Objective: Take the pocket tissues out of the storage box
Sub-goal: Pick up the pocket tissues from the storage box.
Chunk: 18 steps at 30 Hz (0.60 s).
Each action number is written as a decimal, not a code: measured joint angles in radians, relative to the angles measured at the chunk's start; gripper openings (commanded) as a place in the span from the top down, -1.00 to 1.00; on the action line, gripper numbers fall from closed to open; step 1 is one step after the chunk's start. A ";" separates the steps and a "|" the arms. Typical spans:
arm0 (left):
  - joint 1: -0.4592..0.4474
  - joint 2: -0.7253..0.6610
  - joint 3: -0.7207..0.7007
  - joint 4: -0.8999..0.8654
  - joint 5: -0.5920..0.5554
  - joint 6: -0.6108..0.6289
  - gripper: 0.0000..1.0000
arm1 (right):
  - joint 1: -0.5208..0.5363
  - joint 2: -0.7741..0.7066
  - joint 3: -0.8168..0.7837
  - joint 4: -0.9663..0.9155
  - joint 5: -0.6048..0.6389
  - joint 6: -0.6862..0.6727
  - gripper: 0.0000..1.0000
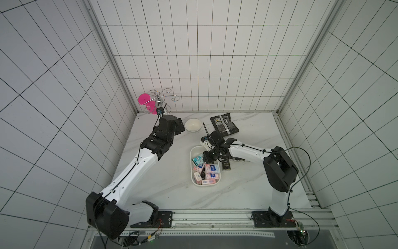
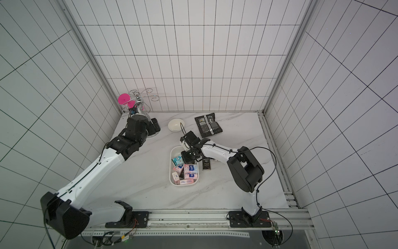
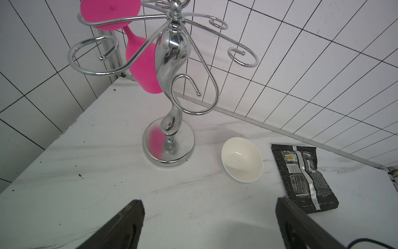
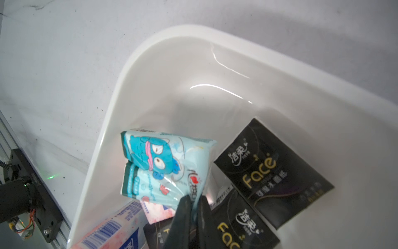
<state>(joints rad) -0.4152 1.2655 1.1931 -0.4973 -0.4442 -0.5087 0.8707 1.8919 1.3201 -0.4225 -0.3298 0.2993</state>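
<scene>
Right wrist view: teal tissue packet (image 4: 163,163) lies inside the storage box (image 4: 120,90), wrapper edge pinched tight in the right gripper (image 4: 193,200). Black Face packets (image 4: 273,172) sit just beside it. Left gripper (image 3: 210,207) is spread wide, way over by the white bowl (image 3: 242,159).

The marble desk (image 1: 247,179) bears the storage box (image 1: 196,151), one black tissue packet (image 1: 226,165) just beside it, a bowl (image 1: 193,125), a foil pouch (image 1: 224,124) and a chrome rack (image 3: 168,152).

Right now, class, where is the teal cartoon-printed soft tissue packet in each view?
Both top views: teal cartoon-printed soft tissue packet, left side of white plastic storage box.
Left wrist: not in it.
Right wrist: centre, edge in right gripper's jaws.
Shared landmark: the box's rounded rim.
</scene>
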 measured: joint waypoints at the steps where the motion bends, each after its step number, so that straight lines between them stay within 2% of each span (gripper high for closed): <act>1: 0.000 0.000 0.000 0.000 0.000 0.000 -0.97 | 0.000 0.000 0.000 0.000 0.000 0.000 1.00; 10: 0.000 0.000 0.000 0.000 0.000 0.000 -0.97 | 0.000 -0.021 -0.002 -0.001 0.002 -0.002 1.00; 18: 0.000 0.000 0.000 0.000 0.000 0.000 -0.97 | -0.008 -0.166 -0.012 -0.008 0.023 -0.021 1.00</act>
<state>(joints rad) -0.4152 1.2652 1.1931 -0.4973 -0.4446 -0.5087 0.8627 1.7256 1.3079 -0.4305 -0.3069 0.2779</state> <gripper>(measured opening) 0.986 0.047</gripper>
